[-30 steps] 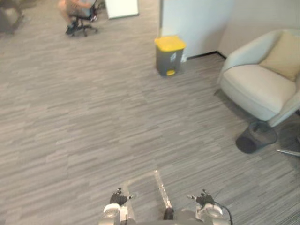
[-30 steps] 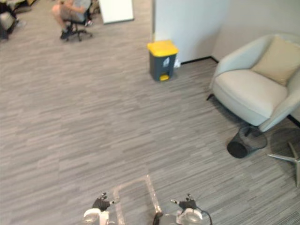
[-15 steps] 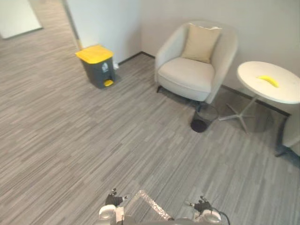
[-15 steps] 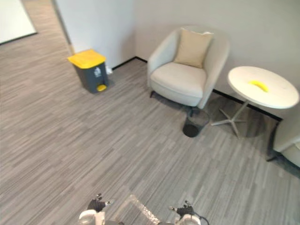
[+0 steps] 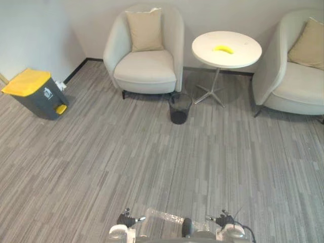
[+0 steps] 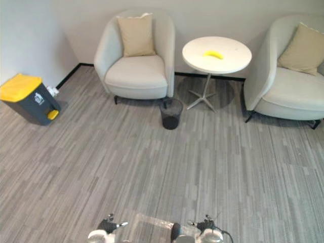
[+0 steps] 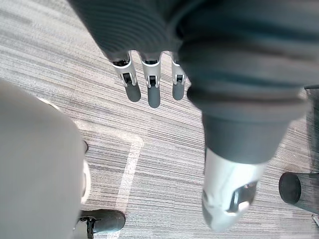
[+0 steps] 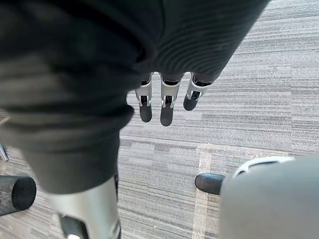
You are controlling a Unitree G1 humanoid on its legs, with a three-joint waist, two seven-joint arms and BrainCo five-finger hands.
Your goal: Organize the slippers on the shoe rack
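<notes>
The left hand point(image 7: 153, 89) hangs low above the grey striped floor point(image 5: 152, 152), its fingers straight and relaxed, pointing down; the right hand point(image 8: 167, 107) hangs the same way on the other side, fingers straight and side by side

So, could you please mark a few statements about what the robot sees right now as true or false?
1. A banana lies on the round white table. True.
2. The black wastebasket sits on an armchair seat. False: it stands on the floor beside the left armchair.
3. The grey bin has a yellow lid. True.
4. Both hands grip slippers. False: the left hand and the right hand hang with straight fingers, holding nothing.
</notes>
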